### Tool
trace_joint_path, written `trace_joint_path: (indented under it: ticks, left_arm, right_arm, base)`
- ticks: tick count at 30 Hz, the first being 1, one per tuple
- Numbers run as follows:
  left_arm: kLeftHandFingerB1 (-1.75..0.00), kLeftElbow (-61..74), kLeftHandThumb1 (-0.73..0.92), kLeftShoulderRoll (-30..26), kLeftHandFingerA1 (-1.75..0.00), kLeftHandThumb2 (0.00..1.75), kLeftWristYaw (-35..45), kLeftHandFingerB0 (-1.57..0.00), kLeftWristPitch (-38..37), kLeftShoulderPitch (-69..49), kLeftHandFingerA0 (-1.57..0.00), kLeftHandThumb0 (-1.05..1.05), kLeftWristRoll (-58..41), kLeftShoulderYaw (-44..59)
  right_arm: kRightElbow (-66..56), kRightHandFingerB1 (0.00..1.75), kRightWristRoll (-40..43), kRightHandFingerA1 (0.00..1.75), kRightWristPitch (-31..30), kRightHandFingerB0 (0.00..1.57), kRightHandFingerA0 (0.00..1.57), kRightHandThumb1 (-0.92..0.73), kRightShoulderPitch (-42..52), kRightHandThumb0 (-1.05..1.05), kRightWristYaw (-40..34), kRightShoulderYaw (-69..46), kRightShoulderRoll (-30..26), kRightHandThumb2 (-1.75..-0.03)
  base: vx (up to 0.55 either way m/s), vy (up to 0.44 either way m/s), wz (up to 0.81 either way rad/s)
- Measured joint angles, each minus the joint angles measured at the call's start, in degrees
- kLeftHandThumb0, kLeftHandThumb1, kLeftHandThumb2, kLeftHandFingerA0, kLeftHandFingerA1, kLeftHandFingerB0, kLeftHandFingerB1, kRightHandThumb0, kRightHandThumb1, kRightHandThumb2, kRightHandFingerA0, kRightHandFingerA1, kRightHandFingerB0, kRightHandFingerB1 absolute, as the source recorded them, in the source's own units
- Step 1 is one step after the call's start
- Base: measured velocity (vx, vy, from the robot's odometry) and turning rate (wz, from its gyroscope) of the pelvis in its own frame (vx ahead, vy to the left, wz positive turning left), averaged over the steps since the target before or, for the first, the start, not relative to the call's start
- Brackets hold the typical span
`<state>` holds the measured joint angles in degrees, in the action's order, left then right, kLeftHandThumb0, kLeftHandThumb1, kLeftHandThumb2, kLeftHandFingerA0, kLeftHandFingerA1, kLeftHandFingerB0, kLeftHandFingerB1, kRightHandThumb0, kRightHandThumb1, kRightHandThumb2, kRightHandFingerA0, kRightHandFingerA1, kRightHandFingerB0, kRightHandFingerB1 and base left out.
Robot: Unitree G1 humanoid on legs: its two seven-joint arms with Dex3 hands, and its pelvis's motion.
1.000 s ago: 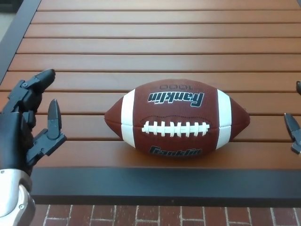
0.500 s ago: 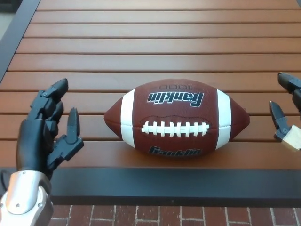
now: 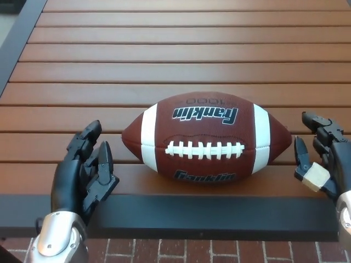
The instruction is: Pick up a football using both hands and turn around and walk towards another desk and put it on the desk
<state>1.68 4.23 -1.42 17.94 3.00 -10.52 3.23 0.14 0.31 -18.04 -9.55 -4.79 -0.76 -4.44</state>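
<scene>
A brown football (image 3: 206, 137) with white stripes and white laces lies lengthwise on the slatted wooden desk (image 3: 181, 55), close to its near edge. My left hand (image 3: 85, 170) is open a short way off the ball's left tip, palm turned toward it. Just past the right tip is my right hand (image 3: 321, 161), also open, its fingers (image 3: 318, 121) raised. Neither hand touches the ball.
The desk has a dark frame; its front edge (image 3: 208, 216) runs just under the ball and its left edge (image 3: 16, 41) runs up the picture. Below the front edge shows a brick floor (image 3: 192, 251).
Both hands have moved inward toward the ball's two tips, the left from the far left edge, the right from almost out of view. The football has not moved.
</scene>
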Motion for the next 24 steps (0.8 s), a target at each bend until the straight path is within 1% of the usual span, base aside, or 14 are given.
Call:
trace_joint_path:
  ticks: [2,3,4,7,8,12,13,14,17,18,19,21,22,24]
  left_arm:
    - [-0.26,-1.14,0.91,0.06,-0.47,0.81,0.04,-0.06,0.00,0.18,-0.19,-0.83,0.14,0.08]
    - [-0.30,-1.66,0.80,0.08,-0.53,1.16,0.06,-0.07,0.00,0.27,-0.13,-0.81,0.18,0.13]
    - [-0.22,-1.88,0.81,0.09,-0.53,1.18,0.08,-0.05,-0.04,0.34,-0.11,-0.82,0.19,0.18]
    - [-0.21,-3.88,0.79,0.29,-0.53,1.20,0.10,0.00,-0.05,2.17,-0.10,-0.78,0.20,0.86]
    - [-0.13,-4.53,0.84,0.44,-0.41,0.95,0.10,0.00,-0.04,2.90,-0.07,-0.89,0.16,1.13]
    - [-0.05,-5.69,0.83,1.01,-0.32,1.05,0.39,0.00,-0.05,5.25,-0.06,-0.87,-0.23,2.35]
    - [-0.10,-5.76,0.88,1.10,-0.29,1.26,0.43,0.00,-0.05,5.44,-0.10,-0.88,-0.32,2.51]
    - [0.00,-5.96,0.82,1.50,-0.31,1.07,0.59,0.00,-0.05,6.28,-0.07,-0.88,-0.79,3.12]
    - [0.00,-6.04,0.82,2.88,-0.31,1.07,1.04,0.00,-0.06,8.62,-0.07,-0.88,-2.02,4.39]
    - [-0.06,-6.04,0.92,3.08,-0.29,1.30,1.13,0.00,-0.06,8.97,-0.10,-0.93,-2.20,4.57]
    - [0.00,-6.04,0.92,3.39,-0.32,0.95,1.24,0.00,-0.06,9.33,-0.05,-0.91,-2.49,4.81]
    - [0.00,-6.04,0.92,4.30,-0.32,0.95,1.59,0.00,-0.06,9.88,-0.05,-0.91,-3.34,5.36]
    - [0.00,-6.04,0.85,4.94,-0.36,1.11,1.78,0.00,-0.06,10.02,-0.10,-0.91,-3.94,5.78]
    - [0.00,-6.06,0.85,5.34,-0.36,1.11,1.94,0.00,-0.06,10.03,-0.10,-0.91,-4.32,6.09]
  right_arm:
    - [0.00,0.32,-0.19,0.41,0.07,0.22,0.17,-0.92,-0.02,-0.67,-0.21,0.18,0.50,-0.73]
    - [0.02,0.32,-0.30,0.40,0.11,0.24,0.18,-0.92,-0.06,-0.68,-0.26,0.30,0.66,-0.69]
    - [0.04,0.31,-0.37,0.41,0.14,0.24,0.17,-0.92,-0.10,-0.66,-0.29,0.38,0.73,-0.69]
    - [-0.05,0.31,-0.59,0.41,0.37,0.24,0.17,-0.92,-0.96,-0.65,-0.31,0.77,1.52,-0.71]
    - [-0.19,0.31,-0.62,0.41,0.54,0.23,0.16,-0.92,-1.43,-0.64,-0.27,0.94,1.85,-0.71]
    - [-0.74,0.31,-0.72,0.42,1.07,0.24,0.19,-0.92,-2.93,-0.66,-0.13,1.50,2.40,-0.70]
    - [-0.74,0.30,-0.76,0.42,1.09,0.22,0.18,-0.92,-3.07,-0.66,-0.13,1.59,2.43,-0.69]
    - [-0.74,0.30,-0.94,0.42,1.19,0.20,0.17,-0.92,-3.76,-0.66,-0.11,1.99,2.54,-0.70]
    - [-0.80,0.30,-1.16,0.42,1.63,0.20,0.17,-0.92,-5.13,-0.66,0.04,2.61,2.67,-0.70]
    - [-0.82,0.30,-1.19,0.41,1.71,0.20,0.18,-0.92,-5.26,-0.65,0.07,2.69,2.72,-0.70]
    - [-0.84,0.30,-1.23,0.42,1.81,0.21,0.17,-0.92,-5.36,-0.65,0.11,2.72,2.75,-0.70]
    - [-0.87,0.30,-1.29,0.42,1.85,0.21,0.17,-0.92,-5.38,-0.65,0.18,2.69,2.75,-0.70]
    - [-0.98,0.31,-1.31,0.41,1.85,0.22,0.17,-0.92,-5.38,-0.64,0.24,2.67,2.75,-0.70]
    - [-1.24,0.31,-1.34,0.41,1.85,0.22,0.17,-0.92,-5.32,-0.64,0.28,2.66,2.75,-0.70]
  base:
    - [0.00,0.000,0.00]
    - [0.00,0.000,0.00]
    - [0.00,0.000,0.00]
    - [0.00,0.000,0.00]
    - [0.00,0.000,0.00]
    - [0.00,0.000,0.00]
    - [0.00,0.000,0.00]
    - [0.00,0.000,0.00]
    - [0.00,0.000,0.00]
    - [0.00,0.000,0.00]
    - [0.00,0.000,0.00]
    - [0.00,0.000,0.00]
    - [0.00,0.000,0.00]
    - [0.00,0.000,0.00]
